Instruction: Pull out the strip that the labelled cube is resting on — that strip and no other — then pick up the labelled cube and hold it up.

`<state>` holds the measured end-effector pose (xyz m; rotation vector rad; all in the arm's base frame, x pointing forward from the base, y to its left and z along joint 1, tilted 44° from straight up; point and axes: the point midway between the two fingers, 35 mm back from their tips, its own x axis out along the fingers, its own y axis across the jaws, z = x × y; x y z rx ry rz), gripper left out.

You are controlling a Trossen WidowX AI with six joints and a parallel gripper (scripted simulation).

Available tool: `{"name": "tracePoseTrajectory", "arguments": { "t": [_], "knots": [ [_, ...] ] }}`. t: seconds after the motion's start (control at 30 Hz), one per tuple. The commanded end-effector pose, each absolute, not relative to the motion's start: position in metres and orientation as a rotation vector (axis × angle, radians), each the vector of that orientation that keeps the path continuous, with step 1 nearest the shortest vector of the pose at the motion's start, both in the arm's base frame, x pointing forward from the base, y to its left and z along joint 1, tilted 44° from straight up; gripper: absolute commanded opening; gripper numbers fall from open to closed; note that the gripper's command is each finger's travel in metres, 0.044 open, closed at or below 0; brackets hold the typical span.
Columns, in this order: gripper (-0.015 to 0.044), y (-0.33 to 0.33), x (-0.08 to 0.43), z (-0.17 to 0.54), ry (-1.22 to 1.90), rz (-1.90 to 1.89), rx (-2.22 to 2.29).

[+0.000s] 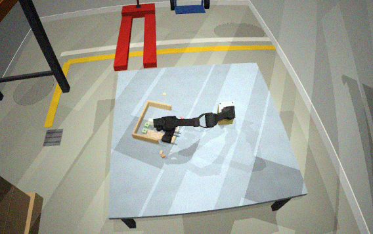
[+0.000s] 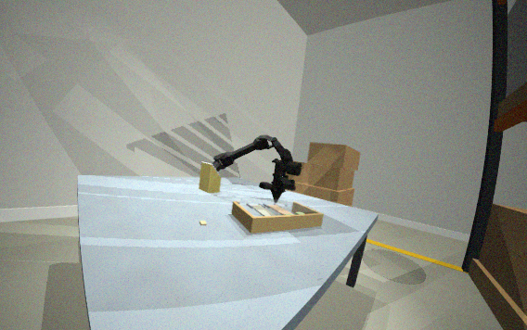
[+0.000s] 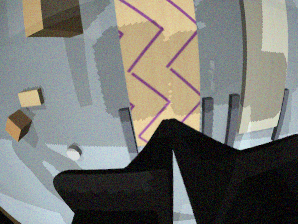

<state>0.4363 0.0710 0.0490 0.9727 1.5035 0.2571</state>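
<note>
A wooden tray frame [image 1: 159,106] [image 2: 283,222] lies on the table, open on the side towards the arm. Strips lie side by side in it. In the wrist view a tan strip with a purple zigzag [image 3: 157,65] and a pale strip [image 3: 265,65] run away from me. Two small cubes with green faces [image 1: 146,125] [image 1: 144,131] sit at the far end of the tray; the wrist view does not show them. My gripper [image 1: 167,138] [image 2: 276,199] [image 3: 168,124] is shut and points down at the near end of the zigzag strip, hiding that end. I cannot tell if it touches the strip.
Grey upright tabs [image 3: 126,130] [image 3: 207,116] stand at the strips' near ends. Two small tan blocks [image 3: 31,96] [image 3: 19,125] [image 1: 162,154] and a white pellet [image 3: 74,151] lie outside the tray. A yellow bit [image 1: 164,94] [image 2: 202,222] lies apart. The arm's base block [image 1: 226,113] [image 2: 210,177] stands mid-table.
</note>
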Motion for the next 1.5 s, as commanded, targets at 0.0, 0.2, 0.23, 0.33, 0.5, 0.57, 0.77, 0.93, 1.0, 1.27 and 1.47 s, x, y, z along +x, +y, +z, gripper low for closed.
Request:
{"name": "tracePoseTrajectory", "arguments": {
  "t": [0.0,0.2,0.23,0.33,0.5,0.57,0.77,0.93,1.0,1.27,1.47],
  "knots": [
    [0.0,0.076,0.435,0.042,1.511,0.248,0.976],
    [0.0,0.083,0.436,0.036,1.511,0.249,0.977],
    [0.0,0.084,0.437,0.035,1.511,0.249,0.977],
    [0.0,0.085,0.437,0.034,1.511,0.249,0.977],
    [0.0,0.085,0.437,0.034,1.511,0.249,0.977],
    [0.0,0.085,0.437,0.034,1.511,0.249,0.977],
    [0.0,0.085,0.437,0.034,1.511,0.249,0.977],
    [0.0,0.085,0.437,0.034,1.511,0.249,0.977],
    [0.0,0.085,0.437,0.034,1.511,0.249,0.977],
    [0.0,0.086,0.437,0.034,1.511,0.249,0.977],
    [0.0,0.086,0.437,0.033,1.511,0.249,0.977]
  ]
}}
